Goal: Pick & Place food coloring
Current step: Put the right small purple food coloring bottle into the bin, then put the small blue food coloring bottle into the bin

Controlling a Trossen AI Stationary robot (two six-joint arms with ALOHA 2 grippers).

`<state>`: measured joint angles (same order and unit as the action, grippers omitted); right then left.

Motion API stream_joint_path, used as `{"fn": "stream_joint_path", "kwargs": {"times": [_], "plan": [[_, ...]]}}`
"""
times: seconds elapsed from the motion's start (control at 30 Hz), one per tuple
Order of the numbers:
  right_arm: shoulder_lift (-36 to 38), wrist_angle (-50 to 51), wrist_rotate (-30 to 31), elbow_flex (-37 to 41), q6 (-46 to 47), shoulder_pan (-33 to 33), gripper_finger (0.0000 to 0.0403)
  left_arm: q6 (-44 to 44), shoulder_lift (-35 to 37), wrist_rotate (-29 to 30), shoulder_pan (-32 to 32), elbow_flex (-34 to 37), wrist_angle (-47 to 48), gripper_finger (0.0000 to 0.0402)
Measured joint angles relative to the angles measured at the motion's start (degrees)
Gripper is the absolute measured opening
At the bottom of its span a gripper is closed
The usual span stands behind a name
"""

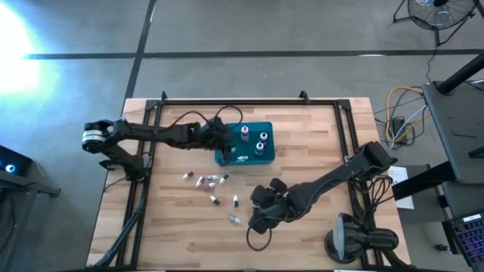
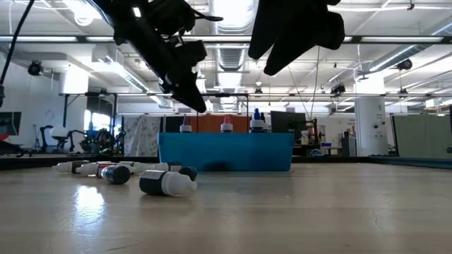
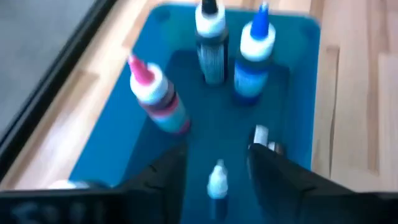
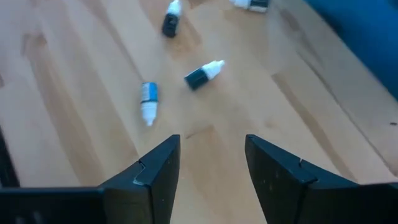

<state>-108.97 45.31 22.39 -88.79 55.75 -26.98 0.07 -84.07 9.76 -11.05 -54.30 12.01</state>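
Observation:
The teal bin [image 1: 246,143] holds four upright food coloring bottles, three of them capped pink [image 3: 152,93], black [image 3: 211,37] and blue [image 3: 255,50]. My left gripper [image 3: 216,155] hovers open over the bin's near left part [image 1: 227,140]. A small white-capped blue bottle [image 3: 217,186] shows between its fingers without touching them. Another bottle [image 3: 264,137] lies on the bin floor. Several bottles lie scattered on the table [image 1: 215,181]. My right gripper [image 4: 211,146] is open above the table [image 1: 261,215], short of a blue-labelled bottle [image 4: 148,102] and a dark one [image 4: 202,74].
A black frame [image 1: 227,100] runs along the table's far edge and down both sides. In the low view the lying bottles [image 2: 166,183] are left of and nearer than the bin [image 2: 226,152]. A round black base [image 1: 348,240] stands at the near right corner. Bare wood lies right of the bin.

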Motion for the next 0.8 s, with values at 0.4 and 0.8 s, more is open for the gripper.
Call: {"fn": "stream_joint_path", "kwargs": {"times": [0.4, 0.8], "plan": [[-5.36, -12.56, -6.79, 2.99, -5.78, 0.25, 0.0173, -5.56, 14.42, 1.99, 15.32, 1.3, 19.53, 0.0206], [-11.47, -18.61, -8.32, 1.11, -6.49, 0.17, 0.0174, -25.38, 27.16, 17.24, 32.81, 10.5, 20.36, 0.0206]]}}
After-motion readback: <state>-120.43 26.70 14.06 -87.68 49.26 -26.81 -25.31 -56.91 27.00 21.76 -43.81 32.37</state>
